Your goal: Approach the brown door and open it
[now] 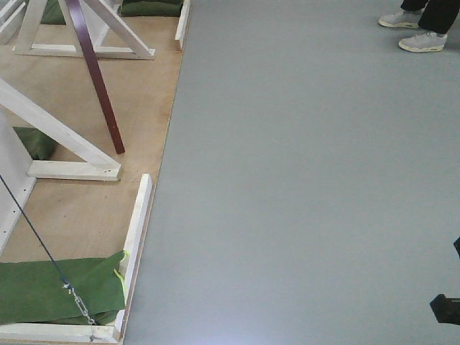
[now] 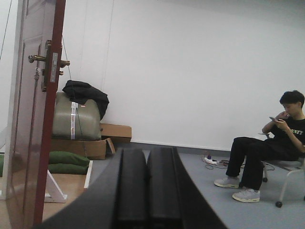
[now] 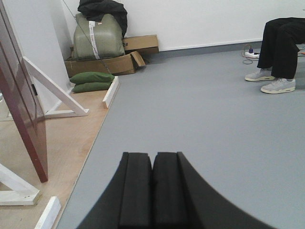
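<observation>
The brown door (image 2: 31, 143) stands at the far left of the left wrist view, glossy reddish-brown, its narrow edge turned toward me. Its brass lever handle (image 2: 46, 59) sits high on that edge, with a silver latch plate (image 2: 54, 67) beside it. The right wrist view shows the door's lower part (image 3: 21, 114) at the left, standing on a plywood base. From the front view its bottom edge (image 1: 97, 79) is a dark strip running across the plywood. My left gripper (image 2: 147, 151) and right gripper (image 3: 153, 155) are both shut and empty, well away from the door.
White wooden braces (image 1: 68, 144) and green sandbags (image 1: 50, 291) sit on the plywood base (image 1: 86, 208) at the left. A tie-down cable (image 1: 43, 248) crosses it. Grey floor (image 1: 309, 180) spreads to the right. A person sits on a chair (image 2: 274, 143). Cardboard boxes (image 3: 109, 62) line the wall.
</observation>
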Available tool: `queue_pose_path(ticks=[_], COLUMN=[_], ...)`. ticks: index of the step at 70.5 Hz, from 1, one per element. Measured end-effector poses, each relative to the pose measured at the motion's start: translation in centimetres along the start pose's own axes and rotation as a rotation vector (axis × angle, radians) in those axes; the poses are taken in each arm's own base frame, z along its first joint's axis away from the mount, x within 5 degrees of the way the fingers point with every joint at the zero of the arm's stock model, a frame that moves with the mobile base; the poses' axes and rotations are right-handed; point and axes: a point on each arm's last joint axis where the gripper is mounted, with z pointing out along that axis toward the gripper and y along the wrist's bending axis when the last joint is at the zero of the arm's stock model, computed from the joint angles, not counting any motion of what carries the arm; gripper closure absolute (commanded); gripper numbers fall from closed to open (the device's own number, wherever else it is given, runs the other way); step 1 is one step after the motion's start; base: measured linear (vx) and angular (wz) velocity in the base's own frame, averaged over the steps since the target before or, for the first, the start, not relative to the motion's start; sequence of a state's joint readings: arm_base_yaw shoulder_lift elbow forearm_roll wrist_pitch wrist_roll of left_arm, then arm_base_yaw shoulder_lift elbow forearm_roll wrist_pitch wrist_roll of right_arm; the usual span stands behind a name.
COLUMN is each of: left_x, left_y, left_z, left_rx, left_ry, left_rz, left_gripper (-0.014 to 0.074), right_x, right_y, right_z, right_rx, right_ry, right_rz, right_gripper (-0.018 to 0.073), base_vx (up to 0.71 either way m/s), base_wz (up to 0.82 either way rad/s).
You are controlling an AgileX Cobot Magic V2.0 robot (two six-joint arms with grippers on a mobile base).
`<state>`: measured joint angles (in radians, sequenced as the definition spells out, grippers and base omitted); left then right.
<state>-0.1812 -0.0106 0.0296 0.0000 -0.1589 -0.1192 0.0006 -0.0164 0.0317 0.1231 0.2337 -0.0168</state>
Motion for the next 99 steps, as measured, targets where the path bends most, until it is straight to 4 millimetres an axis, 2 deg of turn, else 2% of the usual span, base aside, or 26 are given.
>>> queue_pose_path(ticks=[99], left_x=[0.0], left_y=[0.0], left_z=[0.0], left_rx=[0.0], left_ry=[0.0], left_rz=[0.0], left_gripper=[0.0586], right_x=[0.0], right_y=[0.0], right_z=[0.0], right_rx=[0.0], right_ry=[0.0], right_rz=[0.0], right_gripper=[0.0559], base_vx=[0.0], base_wz=[-0.01])
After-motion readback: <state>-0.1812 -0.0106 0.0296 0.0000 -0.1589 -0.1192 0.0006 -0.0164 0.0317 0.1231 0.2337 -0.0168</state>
